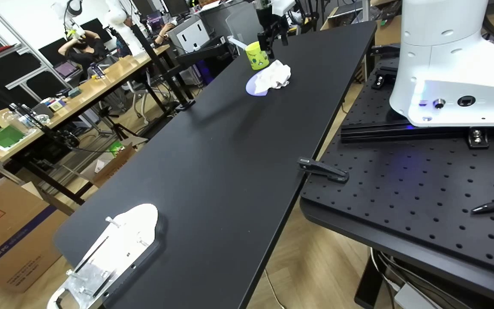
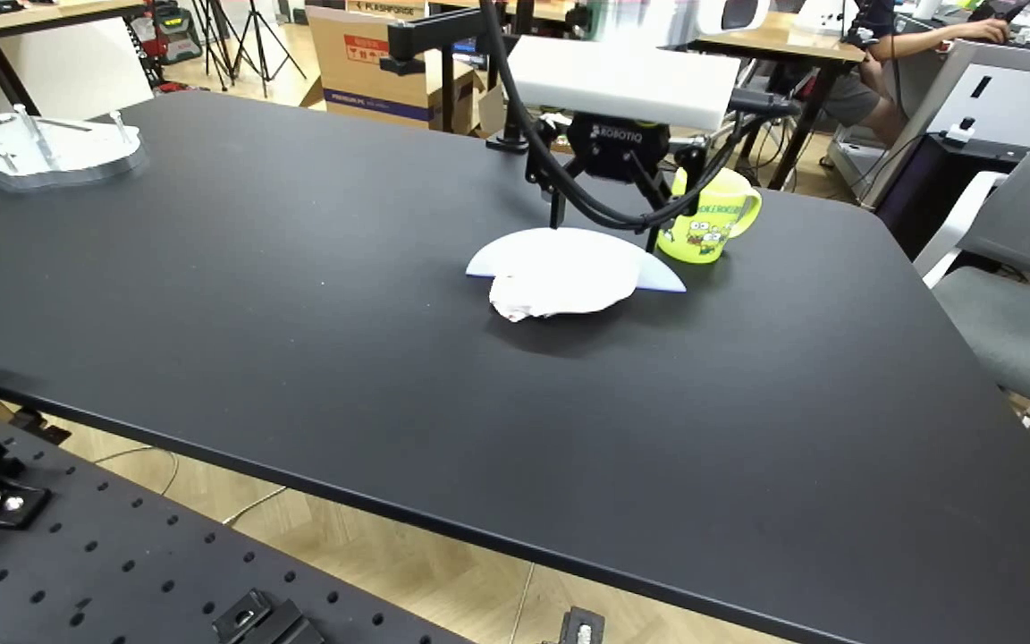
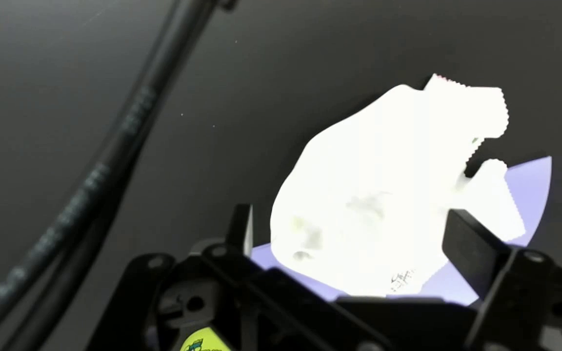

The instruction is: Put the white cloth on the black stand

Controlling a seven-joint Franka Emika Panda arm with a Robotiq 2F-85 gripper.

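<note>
The white cloth (image 1: 275, 75) lies crumpled on the black table, partly over a flat lilac half-round piece (image 1: 253, 85). In an exterior view the cloth (image 2: 560, 282) covers the middle of the lilac piece (image 2: 660, 281). My gripper (image 2: 604, 229) is open above and behind the cloth, fingers pointing down. In the wrist view the cloth (image 3: 378, 180) shows between and beyond the spread fingers (image 3: 351, 226), with nothing held. The right finger overlaps the cloth's edge in that view; I cannot tell whether it touches. I cannot tell which thing is the black stand.
A yellow-green cup (image 2: 703, 224) with a handle stands close beside the gripper. A white board with upright pegs (image 1: 122, 234) lies at the table's far end. A black post with an arm (image 1: 165, 77) is fixed at the table edge. A black clip (image 1: 323, 169) sits on the opposite edge.
</note>
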